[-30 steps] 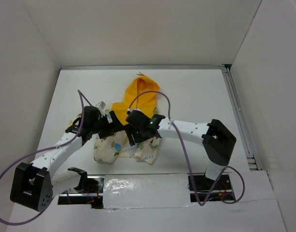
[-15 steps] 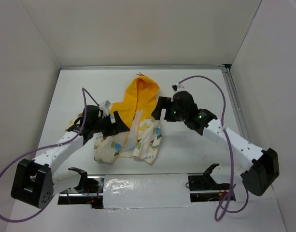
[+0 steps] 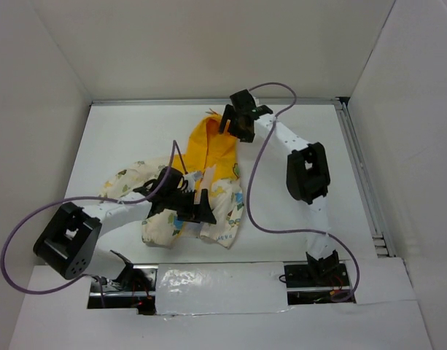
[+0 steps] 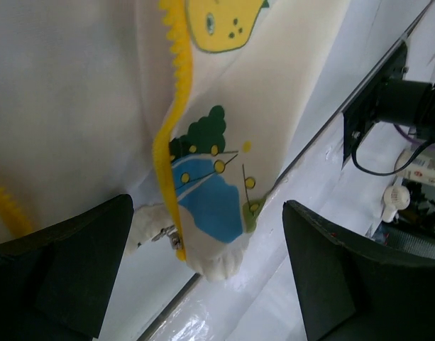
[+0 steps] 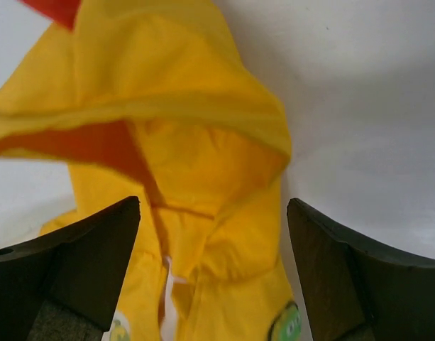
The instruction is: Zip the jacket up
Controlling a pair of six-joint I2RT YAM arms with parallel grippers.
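The jacket (image 3: 224, 213) lies flat mid-table, cream printed body toward me, orange-yellow hood (image 3: 211, 138) at the far end, one sleeve (image 3: 128, 181) spread left. My left gripper (image 3: 197, 209) hangs open over the bottom hem. In the left wrist view the yellow zipper teeth (image 4: 170, 135) run down to a small metal piece (image 4: 176, 239) at the hem corner, which lies between the open gripper (image 4: 210, 273) fingers, untouched. My right gripper (image 3: 235, 121) stands open above the hood's top. The right wrist view shows the hood (image 5: 203, 106) beneath the gripper (image 5: 213, 266), nothing gripped.
White walls close the table on three sides. A metal rail (image 3: 358, 175) runs down the right edge. A shiny taped strip (image 3: 216, 281) crosses the front between the arm bases. Purple cables (image 3: 256, 182) loop over the left arm and just right of the jacket.
The right arm swung from over the jacket's middle to the far end above the hood, its jaws wider. The left gripper moved right onto the bottom hem. A sleeve now lies spread to the left.
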